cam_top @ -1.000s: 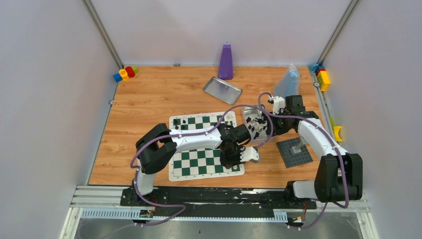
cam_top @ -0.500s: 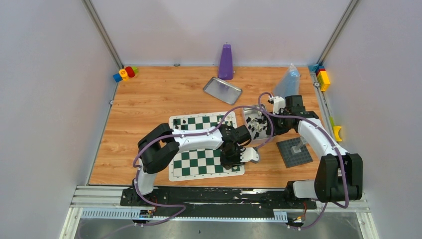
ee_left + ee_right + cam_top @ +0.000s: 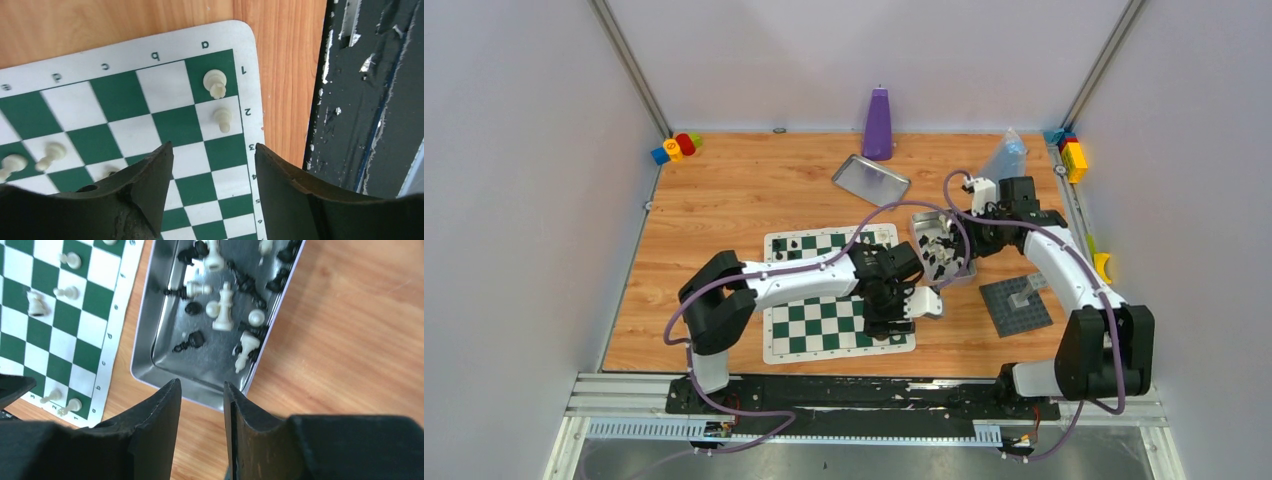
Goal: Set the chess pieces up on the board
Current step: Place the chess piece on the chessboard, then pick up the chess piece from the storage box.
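Left wrist view showed the board [image 3: 165,85] marked a–e, 1–6; right wrist view showed chess pieces [image 3: 224,307] in a tray [image 3: 210,360]; left tool [image 3: 212,150] stood released, empty; right tool [image 3: 201,390] slightly parted, empty.

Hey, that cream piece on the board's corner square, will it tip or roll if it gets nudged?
It probably tips easily: the cream piece looks tall and narrow for its base. Once down it would likely roll, since its body looks round, like the toppled pieces in the metal tray. It seems light, so it may slide on the smooth board.
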You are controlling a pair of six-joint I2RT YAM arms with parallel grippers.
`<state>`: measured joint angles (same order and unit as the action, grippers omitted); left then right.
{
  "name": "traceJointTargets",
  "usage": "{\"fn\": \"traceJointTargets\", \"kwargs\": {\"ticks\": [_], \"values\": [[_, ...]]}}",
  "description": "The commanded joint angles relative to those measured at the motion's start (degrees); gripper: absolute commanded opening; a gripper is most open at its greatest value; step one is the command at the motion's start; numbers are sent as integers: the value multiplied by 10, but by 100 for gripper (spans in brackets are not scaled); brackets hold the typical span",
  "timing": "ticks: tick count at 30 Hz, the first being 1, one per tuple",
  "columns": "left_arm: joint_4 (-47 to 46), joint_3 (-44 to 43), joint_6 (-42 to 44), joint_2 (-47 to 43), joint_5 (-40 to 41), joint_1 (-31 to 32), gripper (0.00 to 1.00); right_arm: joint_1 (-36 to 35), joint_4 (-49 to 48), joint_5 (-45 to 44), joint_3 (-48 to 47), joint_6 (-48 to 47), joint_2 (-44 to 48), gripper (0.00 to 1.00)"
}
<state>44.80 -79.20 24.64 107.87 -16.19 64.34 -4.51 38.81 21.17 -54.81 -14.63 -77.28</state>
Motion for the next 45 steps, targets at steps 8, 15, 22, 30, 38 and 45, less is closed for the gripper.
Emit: {"fn": "traceJointTargets", "kwargs": {"ticks": [8,15,22,30,38,45], "values": [[5,-16,-12,-111,-25,-69,76,-32,-19,-17,-140,-12,-148,32],[-4,2,-13,-131,-16,-89,76,-59,-9,-71,-160,-23,-201,30],[-9,10,-13,-132,-11,-91,77,-69,8,-75,-186,-25,-232,30],[-13,12,-14,-131,-9,-91,77,-70,12,-98,-175,-23,-227,27],[-15,15,-13,-127,-9,-91,77,-70,22,-82,-173,-25,-219,26],[-14,19,-12,-131,-4,-91,77,-73,22,-53,-176,-18,-239,26]]}}
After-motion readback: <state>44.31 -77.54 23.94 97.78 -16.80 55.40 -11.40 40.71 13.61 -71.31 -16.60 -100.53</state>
